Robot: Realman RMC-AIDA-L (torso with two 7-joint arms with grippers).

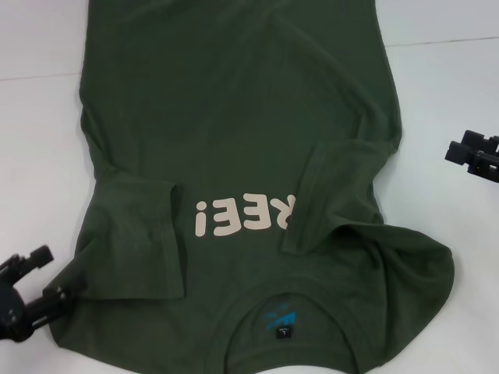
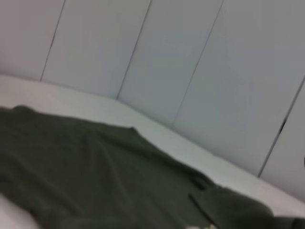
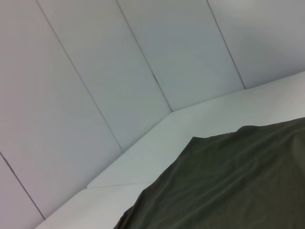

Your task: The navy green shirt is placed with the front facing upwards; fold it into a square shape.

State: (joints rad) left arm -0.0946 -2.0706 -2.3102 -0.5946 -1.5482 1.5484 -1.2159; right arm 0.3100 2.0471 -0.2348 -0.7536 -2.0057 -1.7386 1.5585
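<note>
The navy green shirt [image 1: 234,117] lies flat on the white table, front up, with its collar [image 1: 281,323] nearest me and its hem at the far end. Pale block letters [image 1: 245,216] cross the chest. Both sleeves are folded inward: one sleeve [image 1: 136,238] covers the left side and the other sleeve [image 1: 331,195] overlaps the first letters. My left gripper [image 1: 43,280] rests just off the shirt's near left corner, holding nothing. My right gripper [image 1: 461,152] hovers clear of the shirt's right edge. Both wrist views show the olive cloth [image 2: 95,167] [image 3: 228,186] spread on the table.
The white table [image 1: 444,86] has a seam running across it at the far side. Pale wall panels [image 3: 119,71] rise behind the table in the wrist views.
</note>
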